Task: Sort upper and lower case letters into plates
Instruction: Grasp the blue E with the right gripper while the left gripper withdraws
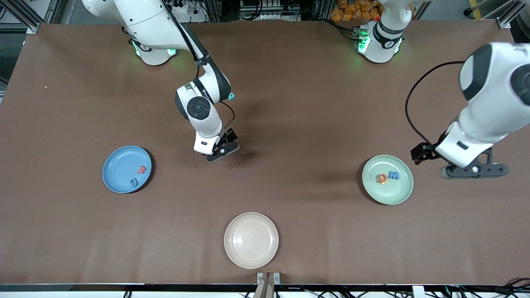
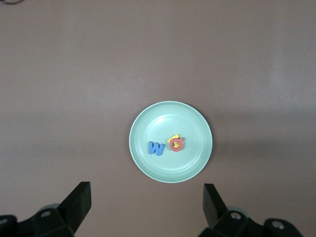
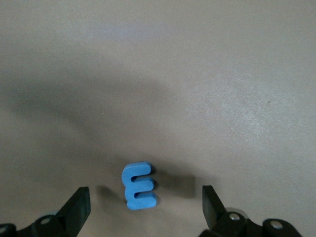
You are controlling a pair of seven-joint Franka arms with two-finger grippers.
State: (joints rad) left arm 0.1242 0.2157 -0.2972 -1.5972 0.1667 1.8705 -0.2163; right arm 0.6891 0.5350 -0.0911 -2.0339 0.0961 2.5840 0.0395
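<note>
table (image 1: 290,82): brown mat | aluminium frame (image 1: 25,16) at corners | orange items (image 1: 352,10) past edge

Right pincer (image 1: 222,152) low, fingers spread; left pincer (image 1: 475,170) raised, fingers spread.

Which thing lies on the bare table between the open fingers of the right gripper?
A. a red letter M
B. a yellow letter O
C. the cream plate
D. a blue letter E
D: the right wrist view shows a blue letter E on the table between the open fingers of the right gripper, which touch nothing.
</note>
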